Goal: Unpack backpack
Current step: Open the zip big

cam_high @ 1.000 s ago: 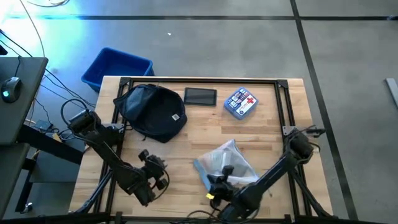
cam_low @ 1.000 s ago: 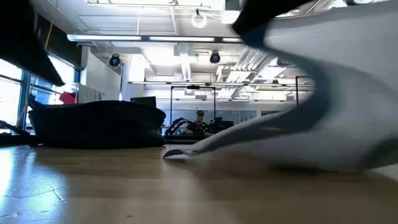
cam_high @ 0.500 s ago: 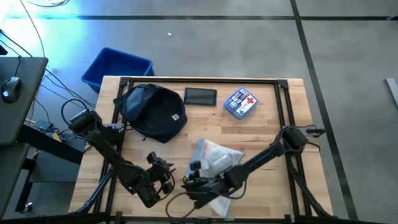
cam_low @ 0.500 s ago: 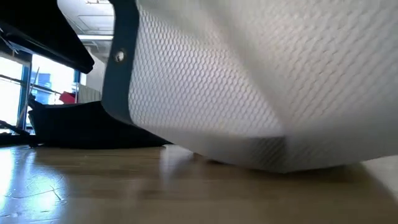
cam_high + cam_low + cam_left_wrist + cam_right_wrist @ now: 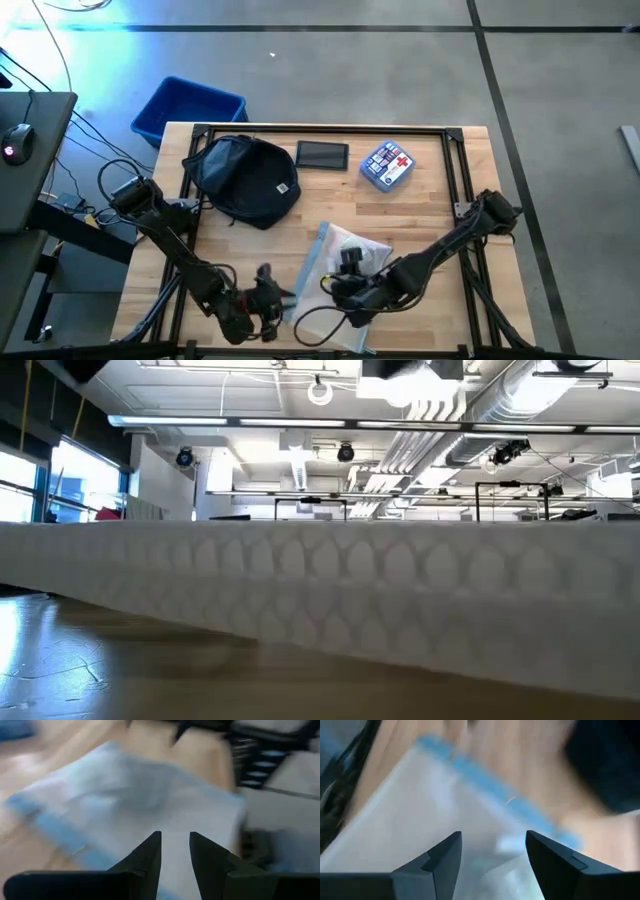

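The backpack, dark navy with a small white label, lies on the far left part of the wooden desk, slumped and rounded, against the black frame rail on that side. Just beside it toward the middle of the far edge lies a dark flat tablet-like device, and farther along that edge a small blue pouch with a red cross. Well apart from the backpack, near the desk's front, lies a clear mesh pouch with a light-blue zipper edge; in the low view its honeycomb mesh fills the width of the picture and hides the bag. The right tool is over this pouch, its two dark fingers spread apart with nothing between them but the pouch surface below. The left tool sits at the pouch's near left edge, its fingers standing a narrow gap apart and pointed at the pouch; whether they pinch anything cannot be told. Off the desk's far left corner, on the floor, stands a bright blue plastic bin.
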